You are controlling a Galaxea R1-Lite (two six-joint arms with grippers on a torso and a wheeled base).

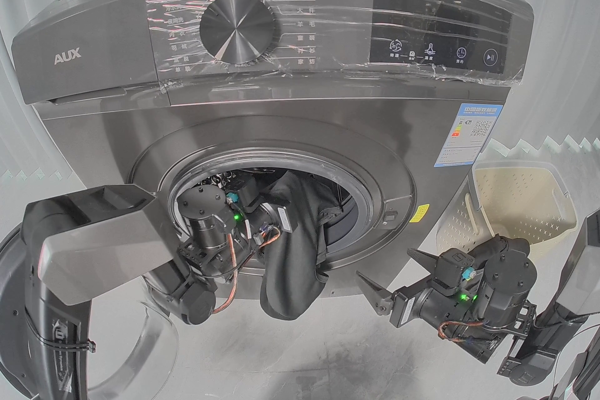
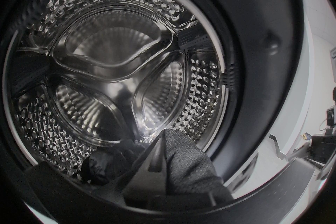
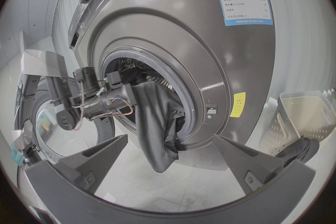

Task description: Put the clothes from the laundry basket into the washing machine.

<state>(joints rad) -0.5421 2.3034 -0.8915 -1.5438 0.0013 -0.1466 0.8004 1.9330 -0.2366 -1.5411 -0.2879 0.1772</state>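
Your dark cloth [image 1: 290,270] is half in and half out of the washer [image 1: 312,120]. The top part lies in the round hole [image 1: 342,219] and bends over its lower rim. The rest hangs down the front of the washer, below the hole. Seen from inside, one end of the cloth sits bunched at the front of the shiny drum [image 2: 115,60], low down by the rim.

Your left gripper [image 1: 278,225] is right at the mouth of the hole. It is pressed up against the left side of the cloth. You cannot tell from here if it has hold of the cloth or not, because the cloth covers it.

Your right gripper [image 1: 384,262] is spread wide open and has nothing in it. It is low down in front of the washer, off to the right of the hole. It points at the washer and is not touching the cloth. It sits between the hanging cloth and the basket [image 1: 494,220].

The basket is cream with little holes in its walls. It stands on the floor just beside the washer's right side.

The door [image 1: 137,351] is swung open on the left, under your left arm.
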